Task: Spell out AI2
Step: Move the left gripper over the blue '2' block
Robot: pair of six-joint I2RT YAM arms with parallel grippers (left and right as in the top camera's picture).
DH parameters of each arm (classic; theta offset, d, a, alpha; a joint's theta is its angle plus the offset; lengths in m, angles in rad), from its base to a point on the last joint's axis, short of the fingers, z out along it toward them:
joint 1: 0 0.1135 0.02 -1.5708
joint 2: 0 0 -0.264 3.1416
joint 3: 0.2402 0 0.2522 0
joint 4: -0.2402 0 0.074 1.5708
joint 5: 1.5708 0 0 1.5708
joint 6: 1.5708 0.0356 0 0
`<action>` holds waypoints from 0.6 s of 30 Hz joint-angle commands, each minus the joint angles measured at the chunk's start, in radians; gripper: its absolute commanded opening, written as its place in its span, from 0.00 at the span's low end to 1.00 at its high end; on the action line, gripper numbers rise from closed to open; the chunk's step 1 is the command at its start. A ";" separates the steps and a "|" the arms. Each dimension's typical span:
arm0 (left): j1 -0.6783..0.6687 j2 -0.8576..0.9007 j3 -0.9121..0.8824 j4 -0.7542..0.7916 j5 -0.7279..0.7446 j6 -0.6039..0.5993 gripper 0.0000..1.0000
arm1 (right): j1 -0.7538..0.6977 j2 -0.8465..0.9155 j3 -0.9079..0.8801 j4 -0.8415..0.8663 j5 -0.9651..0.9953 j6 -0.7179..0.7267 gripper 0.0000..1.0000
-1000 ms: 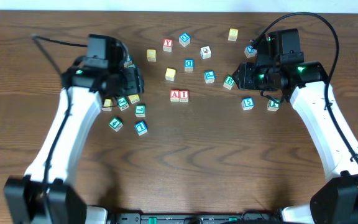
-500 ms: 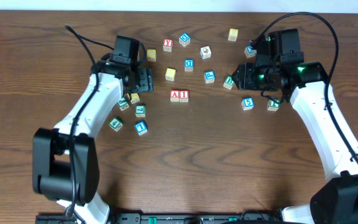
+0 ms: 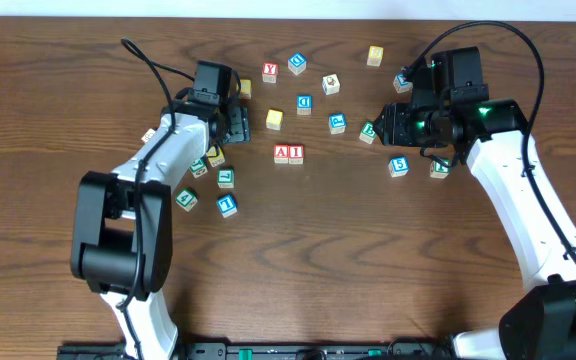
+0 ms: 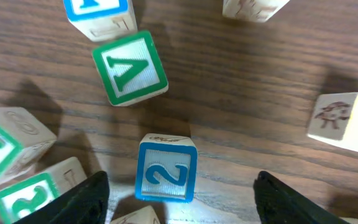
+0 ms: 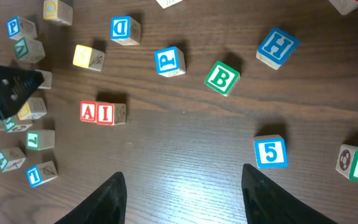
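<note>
- The dark wooden table (image 3: 368,260) carries a scatter of small wooden alphabet cubes, with one arm reaching in from each side.
- The wooden cube with a red "A" face (image 3: 282,153) and the wooden cube with a red "I" face (image 3: 296,153) sit near the middle of the table. They touch side by side, A on the left, and read "AI" from overhead.
- The wooden cube with a blue "2" face (image 4: 165,176) rests flat on the table with its "2" facing up, in the crowded group of cubes to the left of that pair and apart from it.
- The left gripper (image 3: 236,127) hangs over that group. Its jaws stand apart and grip nothing. In the left wrist view the "2" cube lies between the two black fingers (image 4: 86,199), with bare wood showing on either side of it.
- A cube with a green letter (image 4: 130,68) lies tilted just beyond the "2" cube.
- The right gripper (image 5: 182,186) is partly open and empty, with only table grain between its fingers.
- Close to it lie a green "B" cube (image 5: 222,78) and a blue "5" cube (image 5: 270,152).
- A red "Y" cube (image 3: 269,72) sits toward the far edge.
- A blue "1" cube (image 3: 227,205) lies nearer the front, left of the pair.
</note>
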 commanded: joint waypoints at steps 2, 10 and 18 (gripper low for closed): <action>-0.002 0.039 0.019 0.010 -0.020 0.006 0.71 | -0.004 -0.019 0.007 -0.003 0.001 -0.021 0.55; -0.002 0.046 0.019 0.043 -0.020 0.006 0.63 | -0.004 -0.019 0.007 -0.007 0.001 -0.021 0.56; -0.008 0.047 0.012 0.052 -0.021 0.006 0.63 | -0.004 -0.019 0.007 -0.026 0.001 -0.029 0.57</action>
